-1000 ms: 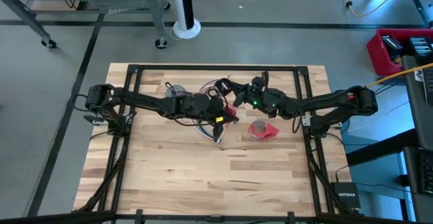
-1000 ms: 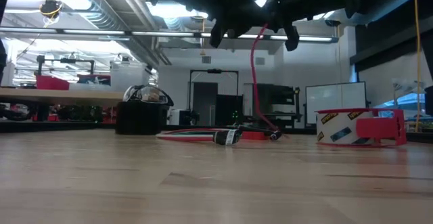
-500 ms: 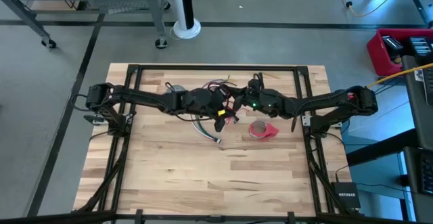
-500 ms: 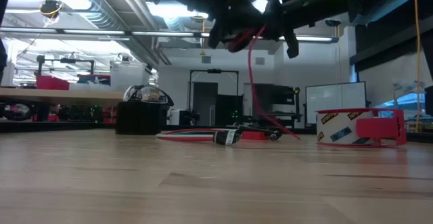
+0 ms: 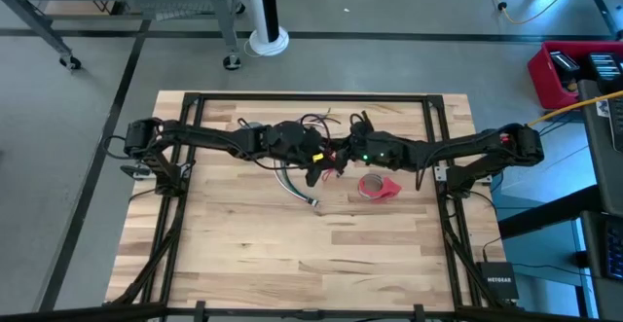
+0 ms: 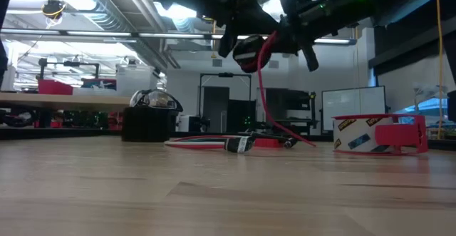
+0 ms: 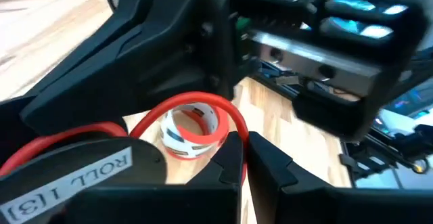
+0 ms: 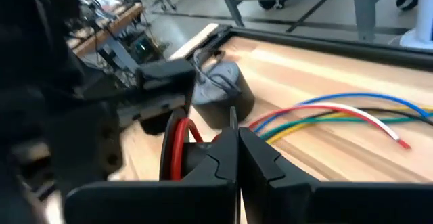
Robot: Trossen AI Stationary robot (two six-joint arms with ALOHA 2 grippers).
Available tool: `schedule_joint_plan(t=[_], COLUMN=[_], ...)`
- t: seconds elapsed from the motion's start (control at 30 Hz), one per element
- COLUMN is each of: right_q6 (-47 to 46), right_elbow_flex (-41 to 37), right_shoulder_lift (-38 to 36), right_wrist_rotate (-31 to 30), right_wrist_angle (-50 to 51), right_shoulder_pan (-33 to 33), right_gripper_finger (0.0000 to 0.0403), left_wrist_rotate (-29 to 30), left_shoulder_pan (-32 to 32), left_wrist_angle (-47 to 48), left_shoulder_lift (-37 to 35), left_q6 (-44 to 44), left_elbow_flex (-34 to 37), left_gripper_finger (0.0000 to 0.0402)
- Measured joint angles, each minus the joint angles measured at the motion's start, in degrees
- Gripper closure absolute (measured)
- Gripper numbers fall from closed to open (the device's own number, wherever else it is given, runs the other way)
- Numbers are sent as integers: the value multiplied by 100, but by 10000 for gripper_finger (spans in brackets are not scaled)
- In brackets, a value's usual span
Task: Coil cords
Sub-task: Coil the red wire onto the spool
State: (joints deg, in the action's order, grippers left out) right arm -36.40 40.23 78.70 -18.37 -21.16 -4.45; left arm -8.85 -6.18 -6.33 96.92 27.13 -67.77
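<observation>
I hold both arms raised over mid-worktop. Right gripper holds the black spool and left gripper is clamped on the red cord, which trails down to the wire bundle. I should wind slowly, keeping the loops even and the tension light.

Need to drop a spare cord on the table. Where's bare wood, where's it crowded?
Free: the whole near half of the table, below the red tape roll and the wire bundle's plug end. Also the far corners. Crowded: far centre, where both grippers meet over the cords.
</observation>
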Motion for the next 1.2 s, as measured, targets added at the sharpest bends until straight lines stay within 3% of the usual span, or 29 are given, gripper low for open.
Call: schedule_joint_plan(t=[0.57,1.2], right_q6=[4,-74], right_elbow_flex=[0,0], right_shoulder_lift=[-317,-1082], right_wrist_rotate=[404,1139], right_wrist_angle=[1319,2171], right_shoulder_pan=[-2,-7], right_gripper_finger=[402,402], left_wrist_rotate=[-1071,-1095], left_shoulder_pan=[-367,-578], left_wrist_angle=[719,511], left_shoulder_lift=[0,0], left_q6=[142,95], left_elbow_flex=[4,4], left_gripper_finger=[401,401])
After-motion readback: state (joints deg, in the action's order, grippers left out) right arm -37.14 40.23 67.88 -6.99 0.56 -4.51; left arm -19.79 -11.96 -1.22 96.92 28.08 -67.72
